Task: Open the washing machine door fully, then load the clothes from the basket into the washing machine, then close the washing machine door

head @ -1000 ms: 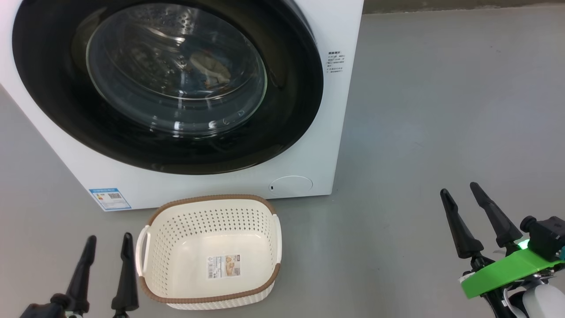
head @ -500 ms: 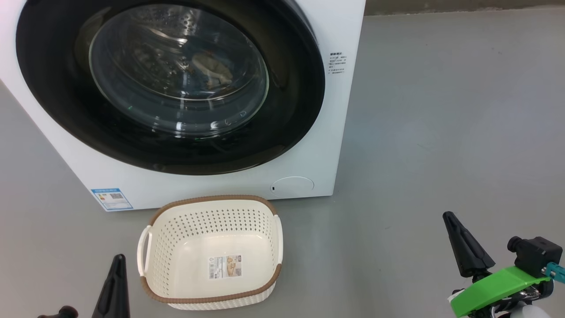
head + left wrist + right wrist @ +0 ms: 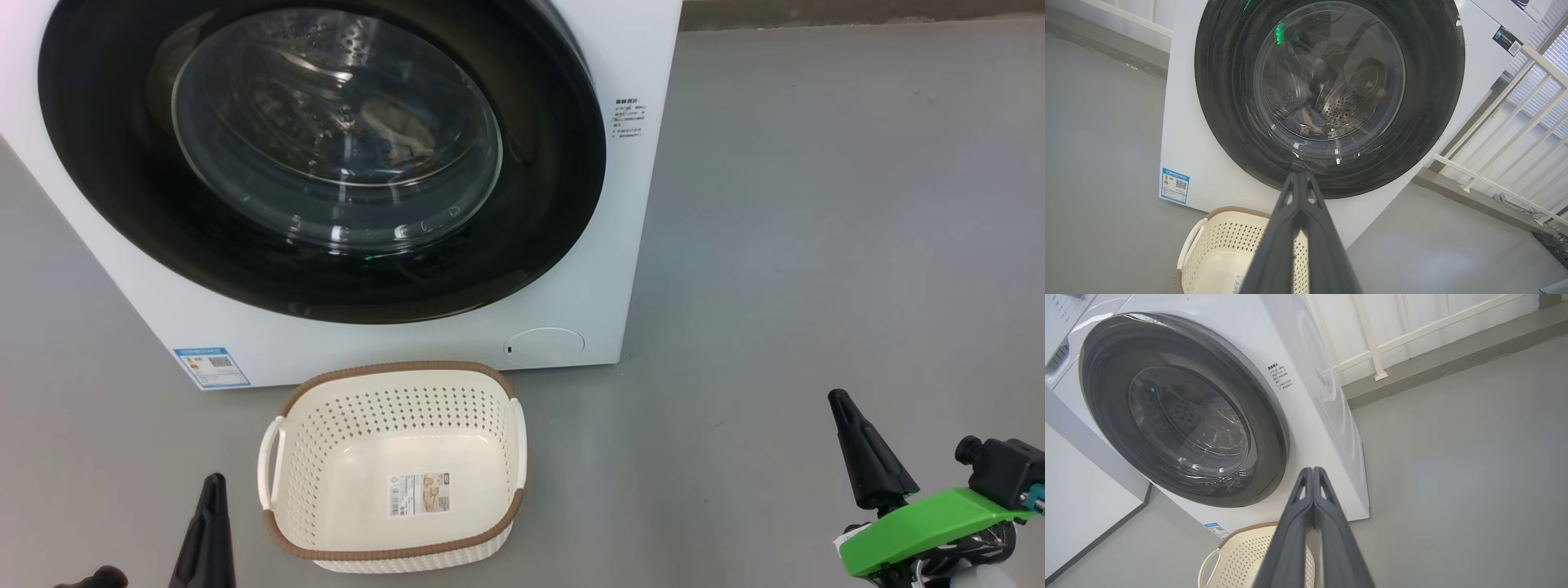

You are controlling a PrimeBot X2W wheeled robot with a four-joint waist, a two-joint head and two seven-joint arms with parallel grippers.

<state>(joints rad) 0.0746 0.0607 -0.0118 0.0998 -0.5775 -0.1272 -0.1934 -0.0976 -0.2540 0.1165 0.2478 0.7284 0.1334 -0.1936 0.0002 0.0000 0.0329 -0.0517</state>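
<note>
Either side of the empty basket (image 3: 392, 365), your left gripper (image 3: 1300, 174) and right gripper (image 3: 1313, 469) have just pinched together on nothing, and with the washing machine door (image 3: 555, 163) closed, the job looks done.

Basket (image 3: 392, 465) on floor (image 3: 816, 245), just in front of washing machine (image 3: 616, 245), below door (image 3: 555, 163). Clothes (image 3: 400, 135) in drum, behind door glass. L gripper (image 3: 214, 483) just left of basket, R gripper (image 3: 838, 400) well to its right.

Washing machine (image 3: 367, 343) top beyond the head view's upper edge; blue sticker (image 3: 211, 367) print illegibly small.
</note>
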